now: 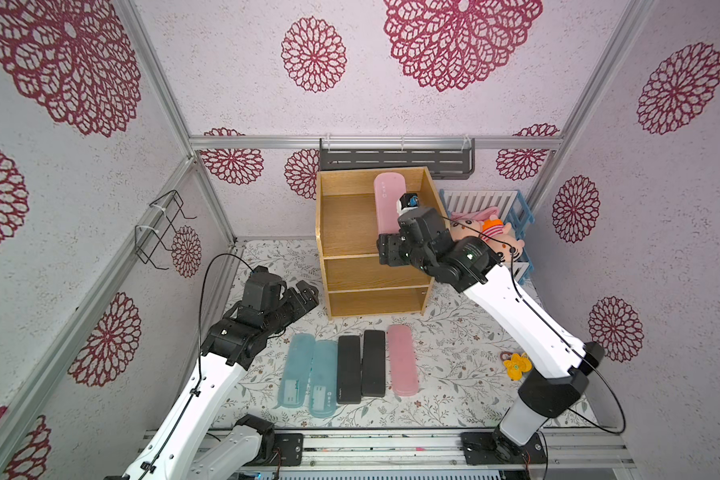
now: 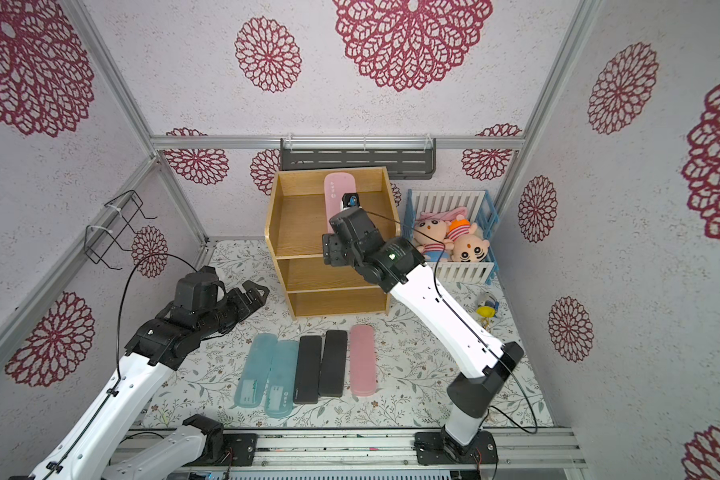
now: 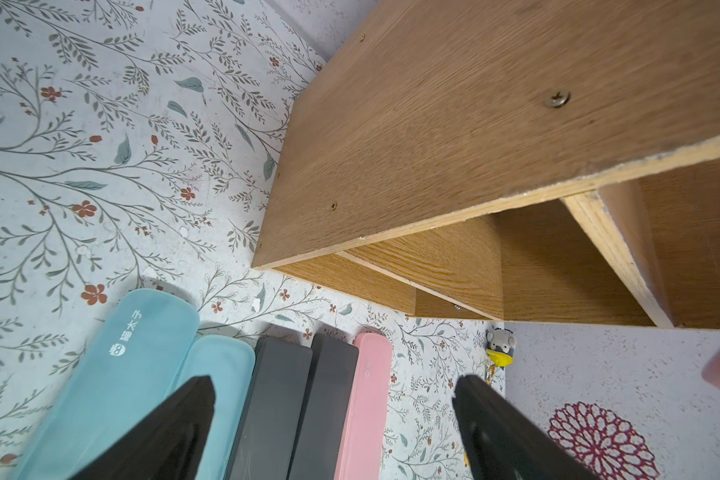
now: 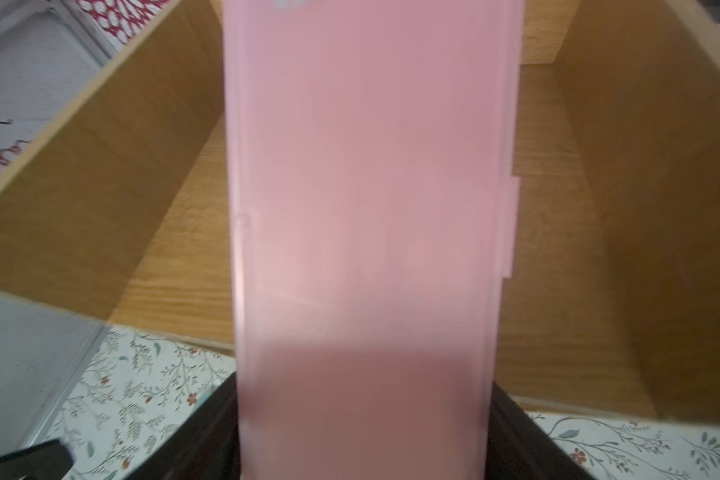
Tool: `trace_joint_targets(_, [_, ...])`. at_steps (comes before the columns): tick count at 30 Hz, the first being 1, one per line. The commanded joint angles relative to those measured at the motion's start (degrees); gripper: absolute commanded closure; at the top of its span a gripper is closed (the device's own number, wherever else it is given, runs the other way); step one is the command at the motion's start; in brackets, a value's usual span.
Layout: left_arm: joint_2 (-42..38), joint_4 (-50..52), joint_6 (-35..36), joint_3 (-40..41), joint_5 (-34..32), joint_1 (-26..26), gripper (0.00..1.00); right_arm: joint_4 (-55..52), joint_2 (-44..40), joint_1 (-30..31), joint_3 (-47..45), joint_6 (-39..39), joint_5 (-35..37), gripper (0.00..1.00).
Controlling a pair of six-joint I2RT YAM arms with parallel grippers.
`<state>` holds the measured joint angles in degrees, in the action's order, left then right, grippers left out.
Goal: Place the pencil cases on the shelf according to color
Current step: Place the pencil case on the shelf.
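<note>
Robot test booth, aluminium frame (image 1: 375,142), wallpapered panels (image 1: 350,104)

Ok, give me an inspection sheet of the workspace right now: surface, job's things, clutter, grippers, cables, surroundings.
Surface: floral-patterned tabletop, flat.
Job's things: light oak three-tier wooden shelf, nothing seen on lower tiers; long opaque pink pencil case held over its top tier; rowed on the tabletop, two translucent light-blue cases, two matte black cases, second pink case.
Clutter: small yellow toy; white-and-blue slatted crib with plush dolls.
Grippers: left gripper open, empty, beside the shelf; right gripper shut on the pink pencil case.
Cables: black cable loops off each arm.
Surroundings: dark grey slotted metal wall rack; black wire holder; flower-patterned walls.
</note>
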<state>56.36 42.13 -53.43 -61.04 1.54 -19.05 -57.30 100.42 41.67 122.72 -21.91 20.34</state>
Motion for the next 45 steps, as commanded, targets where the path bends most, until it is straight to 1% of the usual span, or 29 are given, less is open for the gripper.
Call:
trace_joint_targets(1, [0.2, -2.9, 0.0, -0.7, 1.5, -0.6, 0.03, -4.3, 4.2, -3.3, 8.4, 3.9, -0.8, 0.40])
trace_joint_targets(5, [1.0, -3.7, 0.5, -0.6, 3.6, -0.7, 0.03, -7.4, 9.7, -5.5, 14.8, 4.2, -1.4, 0.37])
trace_joint_targets(7, [1.3, -4.0, 0.5, -0.3, 4.2, -0.9, 0.03, -8.7, 11.1, -5.9, 16.5, 3.9, -0.8, 0.33])
trace_joint_targets(10, [1.6, -5.2, 0.4, 0.6, 4.6, -1.4, 0.03, -8.8, 11.4, -6.0, 16.8, 3.1, -1.0, 0.11])
trace_joint_targets(11, [1.7, -5.8, 0.4, 1.0, 4.8, -1.6, 0.03, -8.5, 11.3, -6.0, 16.8, 2.9, -1.7, 0.06])
trace_joint_targets(13, [2.2, -6.2, 0.3, 1.3, 5.0, -2.1, 0.03, -8.0, 10.8, -6.0, 16.8, 2.7, -2.7, 0.03])
trace_joint_targets(15, [2.5, -6.0, 0.2, 1.3, 4.8, -2.6, 0.03, -7.4, 9.8, -6.0, 16.8, 2.6, -3.4, 0.01])
trace_joint_targets(20, [1.8, -5.8, -0.3, 1.8, 3.0, -3.6, 0.03, -4.6, 6.5, -6.0, 16.9, 3.9, -4.9, 0.01])
trace_joint_targets(23, [1.4, -5.4, -0.4, 1.5, 2.3, -4.2, 0.03, -3.7, 4.9, -6.0, 16.9, 4.4, -5.5, 0.05])
trace_joint_targets(24, [1.3, -5.4, -0.4, 1.4, 2.2, -4.3, 0.03, -3.8, 4.7, -6.1, 16.9, 4.6, -5.8, 0.08])
trace_joint_targets(27, [1.4, -5.3, -0.8, 1.0, 1.6, -5.2, 0.03, -5.1, 5.2, -6.1, 16.8, 4.7, -5.6, 0.27])
trace_joint_targets(31, [1.6, -5.2, -1.4, 0.9, 0.4, -6.7, 0.03, -8.3, 7.2, -6.0, 16.0, 3.6, -3.8, 0.44])
trace_joint_targets(33, [1.6, -5.2, -1.7, 1.0, -0.1, -7.4, 0.03, -8.4, 7.0, -6.1, 13.2, 3.1, -3.2, 0.51])
trace_joint_targets(35, [1.5, -5.1, -2.2, 1.3, -0.8, -8.1, 0.03, -5.7, 4.8, -6.1, 6.9, 2.7, -2.9, 0.53])
trace_joint_targets(38, [1.1, -5.4, -3.1, 2.3, -1.4, -9.0, 0.03, 1.2, -0.3, -6.0, -4.3, 2.5, -4.0, 0.55])
trace_joint_targets(40, [0.9, -5.6, -3.4, 2.8, -1.7, -9.7, 0.03, 4.0, -2.6, -6.1, -8.6, 2.2, -4.4, 0.55])
trace_joint_targets(41, [0.9, -5.5, -3.5, 2.9, -2.0, -10.0, 0.03, 4.8, -3.4, -6.0, -9.3, 2.2, -4.3, 0.54])
trace_joint_targets(42, [0.8, -5.3, -3.5, 2.9, -2.3, -10.3, 0.03, 5.3, -3.8, -6.0, -9.0, 2.4, -4.0, 0.50])
trace_joint_targets(44, [0.5, -4.8, -3.4, 2.5, -2.7, -10.8, 0.03, 5.3, -4.3, -6.0, -5.7, 3.4, -3.7, 0.40])
trace_joint_targets(45, [0.3, -4.4, -3.2, 2.2, -3.1, -11.1, 0.03, 4.8, -4.2, -6.1, -3.6, 3.9, -3.6, 0.32])
